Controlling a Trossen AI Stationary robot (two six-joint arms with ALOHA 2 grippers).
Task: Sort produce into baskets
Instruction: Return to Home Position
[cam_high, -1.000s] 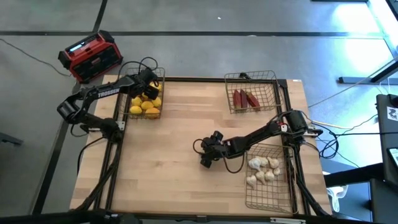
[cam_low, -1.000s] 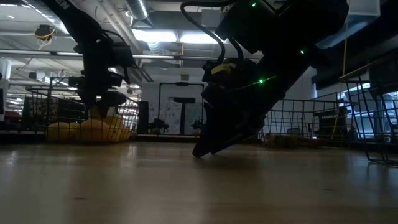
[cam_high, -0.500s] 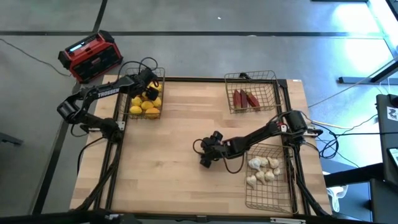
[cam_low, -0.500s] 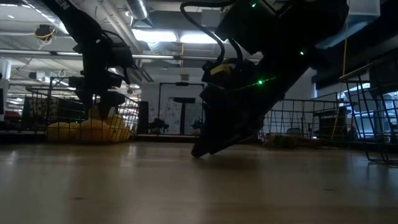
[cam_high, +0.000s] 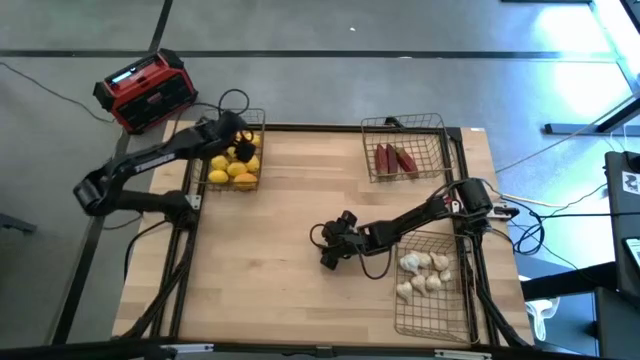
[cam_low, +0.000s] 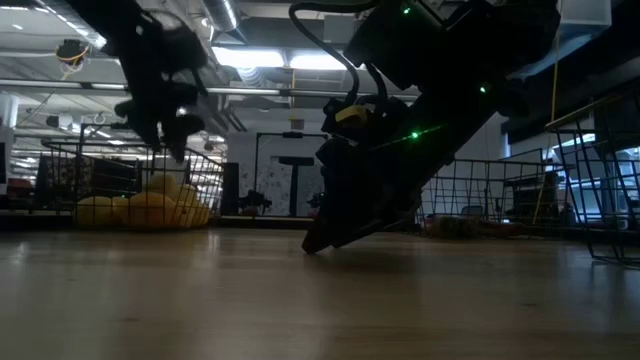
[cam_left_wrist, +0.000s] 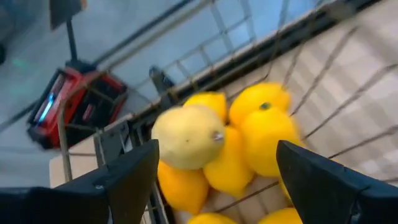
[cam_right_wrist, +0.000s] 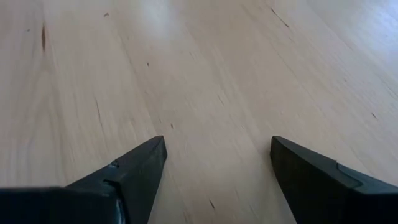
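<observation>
High view: the left claw (cam_high: 232, 130) hangs over the far-left wire basket (cam_high: 262, 165), at the basket's far end, above the heap of yellow lemons (cam_high: 232, 172). The lemons lie directly below and just ahead of this claw. They are round, so no long axis bears on the approach.

Left wrist view: the left claw (cam_left_wrist: 216, 163) stands wide open and holds nothing. The two fingers (cam_left_wrist: 134, 171) frame the lemons without touching them, and the basket wire and the red-and-black box (cam_left_wrist: 74, 109) show beyond.

The right claw (cam_high: 329, 260) sits low over the middle of the bench (cam_high: 270, 290), just beside the near-right basket (cam_high: 430, 320) that holds the white garlic bulbs (cam_high: 422, 272). Right wrist view: the right claw (cam_right_wrist: 217, 149) is open wide and empty over bare wood. Whether its tips touch the bench in the low view cannot be told.

The dark red pieces (cam_high: 395, 158) lie side by side in the far-right basket (cam_high: 405, 118), long axes running toward the far edge.

Judgement: every piece of produce in view lies in a basket, sorted by kind, so sorting looks complete. What remains is retreat. The left claw needs to rise straight up, clear of the basket rim, before swinging back.
</observation>
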